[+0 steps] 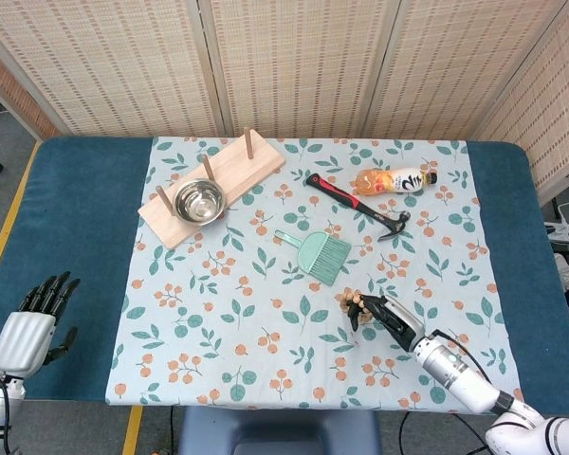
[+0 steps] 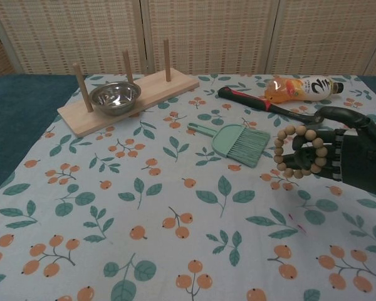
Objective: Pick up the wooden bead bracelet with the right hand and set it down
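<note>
The wooden bead bracelet is a ring of pale round beads, held upright above the floral cloth by my right hand, whose dark fingers pass through and around it. In the head view the bracelet shows at the tips of the right hand, near the cloth's front right. My left hand is over the table's front left, fingers spread, holding nothing.
A green dustpan brush lies just left of the bracelet. Behind it are a red-handled hammer and an orange drink bottle. A wooden peg board with a steel bowl stands at the back left.
</note>
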`<state>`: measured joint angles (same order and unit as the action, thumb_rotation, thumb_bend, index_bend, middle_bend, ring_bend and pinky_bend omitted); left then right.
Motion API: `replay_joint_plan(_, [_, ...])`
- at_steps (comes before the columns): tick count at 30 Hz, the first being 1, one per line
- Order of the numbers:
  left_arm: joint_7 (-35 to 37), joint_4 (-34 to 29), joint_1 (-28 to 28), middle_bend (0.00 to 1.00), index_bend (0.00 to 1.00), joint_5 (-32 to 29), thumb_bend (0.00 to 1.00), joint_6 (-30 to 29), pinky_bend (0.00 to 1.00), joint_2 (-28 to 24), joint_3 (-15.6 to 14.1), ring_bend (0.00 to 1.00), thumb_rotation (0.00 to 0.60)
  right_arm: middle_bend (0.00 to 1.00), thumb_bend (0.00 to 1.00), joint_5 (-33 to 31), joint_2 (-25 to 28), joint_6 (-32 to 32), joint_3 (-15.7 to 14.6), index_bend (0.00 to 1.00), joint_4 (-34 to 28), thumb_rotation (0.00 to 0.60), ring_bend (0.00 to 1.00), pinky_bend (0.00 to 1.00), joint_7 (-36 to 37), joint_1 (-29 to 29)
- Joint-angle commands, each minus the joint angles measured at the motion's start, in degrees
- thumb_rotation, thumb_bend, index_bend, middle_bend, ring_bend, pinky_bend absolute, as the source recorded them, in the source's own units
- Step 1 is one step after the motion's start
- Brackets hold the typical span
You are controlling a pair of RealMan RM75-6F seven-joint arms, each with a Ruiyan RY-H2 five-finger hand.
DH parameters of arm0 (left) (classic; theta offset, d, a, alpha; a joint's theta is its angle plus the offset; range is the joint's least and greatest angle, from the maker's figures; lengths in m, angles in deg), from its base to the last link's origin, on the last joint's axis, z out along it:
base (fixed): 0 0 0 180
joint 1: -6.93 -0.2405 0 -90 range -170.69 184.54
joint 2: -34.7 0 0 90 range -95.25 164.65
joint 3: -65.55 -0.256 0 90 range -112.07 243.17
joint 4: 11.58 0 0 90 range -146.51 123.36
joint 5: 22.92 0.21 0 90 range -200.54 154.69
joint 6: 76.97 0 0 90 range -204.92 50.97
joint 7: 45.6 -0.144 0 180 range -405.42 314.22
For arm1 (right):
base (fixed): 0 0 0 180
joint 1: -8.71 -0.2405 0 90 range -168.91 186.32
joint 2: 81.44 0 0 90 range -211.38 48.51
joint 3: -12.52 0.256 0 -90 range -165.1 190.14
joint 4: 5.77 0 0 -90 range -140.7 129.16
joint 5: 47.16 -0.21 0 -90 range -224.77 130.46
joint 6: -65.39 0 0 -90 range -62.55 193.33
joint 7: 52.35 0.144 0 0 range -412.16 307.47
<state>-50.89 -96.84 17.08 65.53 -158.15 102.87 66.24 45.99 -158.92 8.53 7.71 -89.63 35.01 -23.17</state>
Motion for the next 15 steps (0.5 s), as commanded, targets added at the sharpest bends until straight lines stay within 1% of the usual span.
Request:
replay_joint_plan(1, [0.0,0.0,0.0,0.0,0.0,0.0,0.44,0.0,0.16,0.0,0.0,0.0,0.6,0.6,0.31,0.0,0.0,-0.2,-0.1,0.51,0.1,0.183,0.16,0.0,0.1,0.0])
replay_joint_plan(4, [0.1,0.0,0.0,0.0,0.0,0.0,0.44,-0.1,0.16,0.0,0.0,0.0,0.6,0.6,0.31,0.1,0.1,-0.3,-0.3,0.52,0.0,0.185,0.16,0.0,0.7,-0.2])
replay_joint_plan(6, [0.1,0.0,0.0,0.0,0.0,0.1,0.44,-0.1,0.16,0.0,0.0,0.0,0.6,0.6,0.33,0.4,0.2,-0.6,-0.5,0.52,-0.1,0.206,0.16,0.0,1.6,-0.3])
replay_joint_plan(8, [0.1,-0.1,0.0,0.0,0.0,0.2,0.44,-0.1,0.16,-0.1,-0.1,0.0,0.6,0.6,0.43,0.4,0.2,-0.9,-0.6,0.53,0.0,0.226,0.16,0.0,1.7,-0.3])
replay_joint_plan(12, [0.2,-0.1,0.0,0.0,0.0,0.1,0.44,-0.1,0.16,-0.1,-0.1,0.0,0.6,0.6,0.72,0.6,0.1,-1.5,-0.8,0.53,0.2,0.3,0.16,0.0,3.2,-0.4])
replay_joint_plan(15, [0.2,-0.1,0.0,0.0,0.0,0.2,0.44,-0.1,0.16,-0.1,-0.1,0.0,0.6,0.6,0.85,1.2,-0.2,-2.1,-1.1,0.54,0.9,0.351,0.16,0.0,4.1,-0.4])
